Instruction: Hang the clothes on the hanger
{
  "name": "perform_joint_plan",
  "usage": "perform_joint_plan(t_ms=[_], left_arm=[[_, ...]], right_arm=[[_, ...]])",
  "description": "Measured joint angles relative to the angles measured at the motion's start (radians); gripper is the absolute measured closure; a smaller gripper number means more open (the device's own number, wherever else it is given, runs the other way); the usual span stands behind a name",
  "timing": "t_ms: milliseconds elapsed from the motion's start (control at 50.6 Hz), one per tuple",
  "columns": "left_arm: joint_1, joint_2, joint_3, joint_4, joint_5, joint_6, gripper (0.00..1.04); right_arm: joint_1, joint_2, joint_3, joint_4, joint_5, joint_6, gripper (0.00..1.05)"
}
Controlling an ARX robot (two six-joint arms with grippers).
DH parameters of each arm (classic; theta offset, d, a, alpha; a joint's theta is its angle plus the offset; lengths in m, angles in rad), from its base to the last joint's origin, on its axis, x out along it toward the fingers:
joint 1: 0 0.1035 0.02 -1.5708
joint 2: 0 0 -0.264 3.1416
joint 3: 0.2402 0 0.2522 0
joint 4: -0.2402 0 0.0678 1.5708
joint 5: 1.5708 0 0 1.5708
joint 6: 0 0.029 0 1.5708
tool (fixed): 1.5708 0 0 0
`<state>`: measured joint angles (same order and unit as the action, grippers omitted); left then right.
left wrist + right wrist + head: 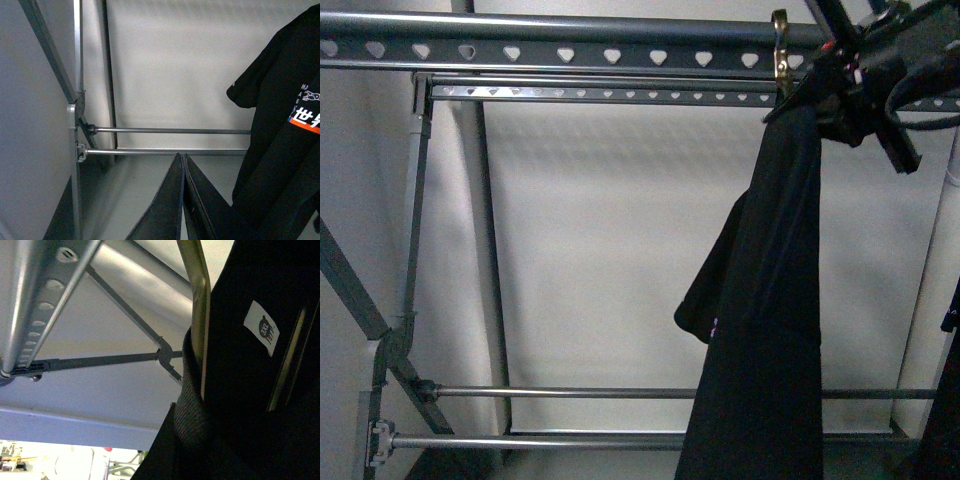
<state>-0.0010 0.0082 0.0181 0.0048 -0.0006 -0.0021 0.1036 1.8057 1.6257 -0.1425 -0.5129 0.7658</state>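
The black T-shirt [765,330] was seen suspended from a brass-coloured hook [781,50] caught over the top rail [560,52] of the dark grey rack, right of that rail's middle in the front view. The hook appeared to have been set there so that the garment's weight would be carried by the rail rather than by the arm, leaving the cloth free to drop straight down past the thin lower bars [620,393].

The right gripper [865,95] was held high, just beside the hook and against the shirt's upper part; whether it was clamped on the cloth or already released could not be told, since its fingers were hidden among dark fabric and cabling. In its wrist view the ribbed collar [192,405] and a small white neck label [261,328] were seen pressed alongside the hook's shank [200,315].

The left gripper [184,200] was kept low, well below the top rail, its two fingers brought together on nothing, near the shirt's hem.

The shirt [280,145] hung folded and narrow, one short sleeve [715,290] jutting out, with white lettering and an orange stripe [306,120] partly shown.
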Motion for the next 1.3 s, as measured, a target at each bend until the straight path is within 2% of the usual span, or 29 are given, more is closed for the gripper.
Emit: perform_joint_plan(t_ms=[99, 178, 375, 474, 553, 613, 711, 731, 771, 850, 968, 1225, 1304], left_arm=[[0.0, -0.002, 0.0, -0.002, 0.0, 0.0, 1.01], [0.0, -0.004, 0.0, -0.002, 0.0, 0.0, 1.01], [0.0, -0.004, 0.0, -0.003, 0.0, 0.0, 1.01], [0.0, -0.004, 0.0, -0.003, 0.0, 0.0, 1.01], [0.0, -0.004, 0.0, -0.003, 0.0, 0.0, 1.01], [0.0, -0.004, 0.0, -0.003, 0.0, 0.0, 1.01], [0.0, -0.004, 0.0, -0.003, 0.0, 0.0, 1.01], [0.0, -0.004, 0.0, -0.003, 0.0, 0.0, 1.01], [0.0, -0.004, 0.0, -0.003, 0.0, 0.0, 1.01], [0.0, -0.004, 0.0, -0.003, 0.001, 0.0, 1.01], [0.0, -0.004, 0.0, -0.003, 0.0, 0.0, 1.01], [0.0, -0.004, 0.0, -0.003, 0.0, 0.0, 1.01], [0.0, -0.004, 0.0, -0.003, 0.0, 0.0, 1.01]], right_arm=[[0.006, 0.018, -0.026, 0.032, 0.003, -0.017, 1.01], [0.016, -0.047, -0.174, 0.144, 0.032, -0.057, 1.0], [0.047, -0.299, -0.527, 0.392, 0.32, -0.292, 0.69], [0.096, -0.551, -0.782, 0.531, 0.5, -0.445, 0.5], [0.161, -0.846, -1.002, 0.517, 0.579, -0.544, 0.31], [0.211, -1.016, -1.096, 0.469, 0.645, -0.59, 0.2], [0.354, -1.299, -1.223, 0.401, 0.848, -0.71, 0.06], [0.404, -1.363, -1.26, 0.433, 0.916, -0.756, 0.07], [0.47, -1.44, -1.264, 0.352, 1.028, -0.765, 0.14], [0.477, -1.514, -1.33, 0.23, 1.085, -0.765, 0.28], [0.378, -1.58, -1.473, 0.179, 0.962, -0.766, 0.53], [0.154, -1.694, -1.525, 0.152, 0.756, -0.766, 1.02], [0.101, -1.715, -1.541, 0.148, 0.704, -0.766, 1.02]])
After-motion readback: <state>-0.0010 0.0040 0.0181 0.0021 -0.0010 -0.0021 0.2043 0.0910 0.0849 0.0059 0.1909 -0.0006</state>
